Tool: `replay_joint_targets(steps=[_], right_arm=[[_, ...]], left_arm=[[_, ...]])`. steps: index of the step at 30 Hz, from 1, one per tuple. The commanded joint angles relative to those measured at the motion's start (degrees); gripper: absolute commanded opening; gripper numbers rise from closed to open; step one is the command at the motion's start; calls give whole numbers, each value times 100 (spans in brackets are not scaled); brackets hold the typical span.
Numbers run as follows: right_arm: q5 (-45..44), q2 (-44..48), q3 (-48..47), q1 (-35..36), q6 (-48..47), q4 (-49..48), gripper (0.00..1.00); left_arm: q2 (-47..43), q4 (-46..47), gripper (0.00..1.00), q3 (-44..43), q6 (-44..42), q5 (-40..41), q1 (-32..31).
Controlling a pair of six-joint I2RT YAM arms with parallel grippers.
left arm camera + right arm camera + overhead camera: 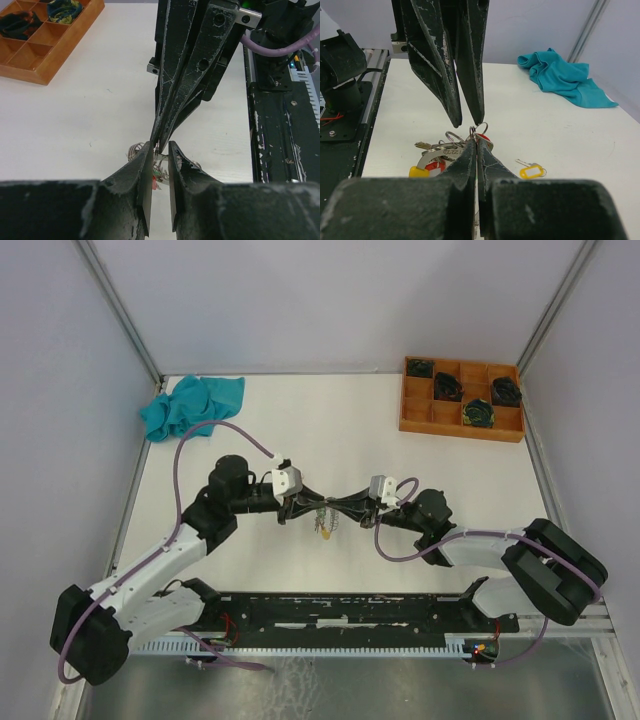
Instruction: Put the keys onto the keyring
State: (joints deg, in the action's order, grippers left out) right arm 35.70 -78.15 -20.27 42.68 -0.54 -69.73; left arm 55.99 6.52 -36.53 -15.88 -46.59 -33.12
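Apparently mid-handover at centre frame: the right pincer [476, 141], clamped shut, and the left pincer [160, 146], narrowly parted, meet over the keyring [451, 148]; holds unclear. Next, likely the left pincer closes on the keyring and the right one opens.

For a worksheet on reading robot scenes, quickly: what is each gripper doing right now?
Left gripper: fingers narrowly apart at the keyring; whether they grip it cannot be told.
Right gripper: shut, tips at the same keyring; hold unclear.
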Motion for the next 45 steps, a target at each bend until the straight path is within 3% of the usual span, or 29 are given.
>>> replay_joint_targets(steps=[1, 24, 33, 38, 45], right_arm=[[90, 188, -238, -20, 5, -345, 1], [179, 524, -293, -17, 66, -258, 1], [156, 607, -284, -22, -45, 132, 1], [189, 998, -447, -20, -571, 1611, 9], [-8, 1720, -969, -31, -1859, 4709, 36]], left_arm=[[42, 186, 24, -12, 61, -337, 25], [369, -145, 19, -143, -65, -233, 8], [342, -324, 3, -193, -191, -18, -3], [379, -620, 3, -293, -315, 265, -78], [529, -1249, 3, -568, -529, 851, -297]])
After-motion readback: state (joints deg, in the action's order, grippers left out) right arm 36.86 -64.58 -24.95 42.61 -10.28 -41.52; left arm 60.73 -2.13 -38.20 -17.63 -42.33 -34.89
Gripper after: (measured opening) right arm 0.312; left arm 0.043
